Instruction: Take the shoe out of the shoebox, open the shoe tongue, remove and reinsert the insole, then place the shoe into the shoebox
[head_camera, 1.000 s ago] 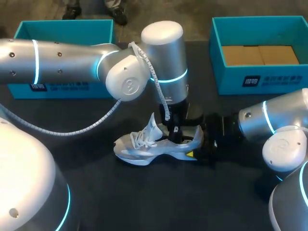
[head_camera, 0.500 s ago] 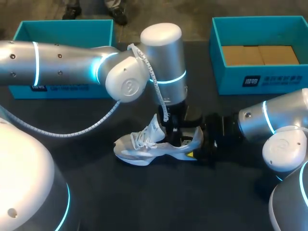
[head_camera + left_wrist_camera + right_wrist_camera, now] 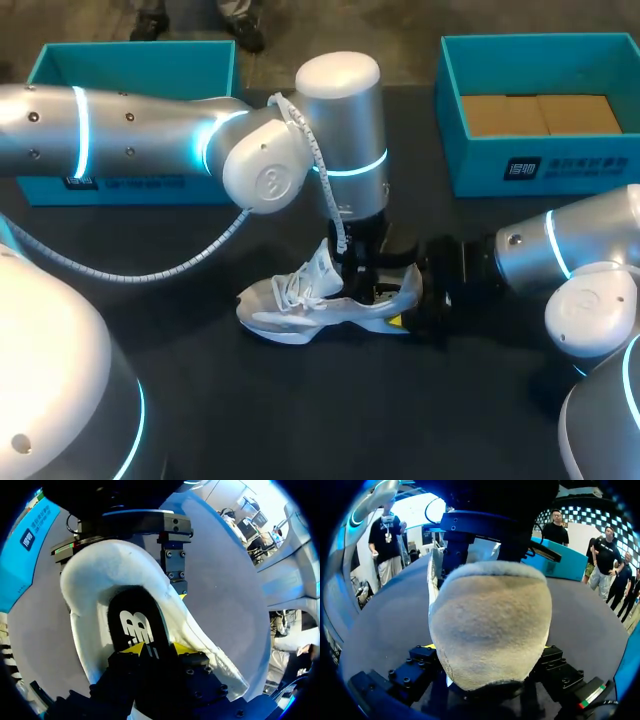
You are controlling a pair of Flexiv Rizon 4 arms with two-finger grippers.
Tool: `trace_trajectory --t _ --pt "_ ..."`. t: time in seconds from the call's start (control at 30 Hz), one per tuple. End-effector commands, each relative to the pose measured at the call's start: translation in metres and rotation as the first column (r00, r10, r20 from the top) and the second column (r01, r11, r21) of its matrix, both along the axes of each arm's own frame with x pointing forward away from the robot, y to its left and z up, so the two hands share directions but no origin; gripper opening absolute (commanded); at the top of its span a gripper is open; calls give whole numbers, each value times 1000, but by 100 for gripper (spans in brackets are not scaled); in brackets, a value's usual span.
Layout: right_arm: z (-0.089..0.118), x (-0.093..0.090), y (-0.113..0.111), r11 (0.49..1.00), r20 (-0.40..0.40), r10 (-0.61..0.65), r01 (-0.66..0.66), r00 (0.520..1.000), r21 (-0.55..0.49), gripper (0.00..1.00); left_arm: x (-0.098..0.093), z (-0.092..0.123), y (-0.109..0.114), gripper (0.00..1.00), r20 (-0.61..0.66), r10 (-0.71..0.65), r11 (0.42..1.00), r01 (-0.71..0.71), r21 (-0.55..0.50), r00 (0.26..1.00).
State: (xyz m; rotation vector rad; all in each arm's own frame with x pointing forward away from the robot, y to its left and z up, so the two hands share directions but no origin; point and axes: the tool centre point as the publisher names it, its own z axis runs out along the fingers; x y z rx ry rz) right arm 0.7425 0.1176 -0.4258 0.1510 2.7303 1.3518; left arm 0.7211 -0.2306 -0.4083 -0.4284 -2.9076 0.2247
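One white-grey laced shoe lay near two teal shoeboxes. The right tool clamped the shoe's fuzzy heel, and the left tool pinched its black insole.

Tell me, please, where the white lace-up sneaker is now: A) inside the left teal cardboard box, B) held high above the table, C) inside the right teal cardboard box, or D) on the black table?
D: the white lace-up sneaker rests sole-down on the black table, its heel held by the right gripper.
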Motion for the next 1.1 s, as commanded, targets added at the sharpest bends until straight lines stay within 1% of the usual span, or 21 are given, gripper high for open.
trace_trajectory --t 0.03,0.17,0.23,0.3,0.33,0.47,0.53,0.67,0.93,1.1 --pt "-2 3 1 1000 0 -1 1 1000 -4 0 -7 -25 -3 26 77 25 1000 -25 1 997" --pt "-2 3 1 1000 0 -1 1 1000 -4 0 -4 -32 -4 16 105 43 999 -44 11 994" --pt "-2 3 1 1000 0 -1 1 1000 -4 0 -4 -34 -3 12 113 51 998 -53 20 992" --pt "-2 3 1 1000 0 -1 1 1000 -4 0 -3 -37 -3 3 126 56 998 -59 25 990" --pt "-2 3 1 1000 0 -1 1 1000 -4 0 -3 -38 -3 0 128 59 997 -63 32 990" --pt "-2 3 1 1000 0 -1 1 1000 -4 0 -3 -39 -2 0 167 60 997 -68 41 984" --pt "-2 3 1 1000 0 -1 1 1000 -4 0 -3 -36 -1 0 192 62 996 -73 50 980" --pt "-2 3 1 1000 0 -1 1 1000 -4 0 -2 -23 4 0 235 68 995 -83 54 970" --pt "-2 3 1 1000 0 -1 1 1000 -4 0 2 -1 12 0 231 74 995 -87 48 970" --pt "-2 3 1 1000 0 -1 1 1000 -4 0 4 13 16 0 216 77 997 -81 12 973"
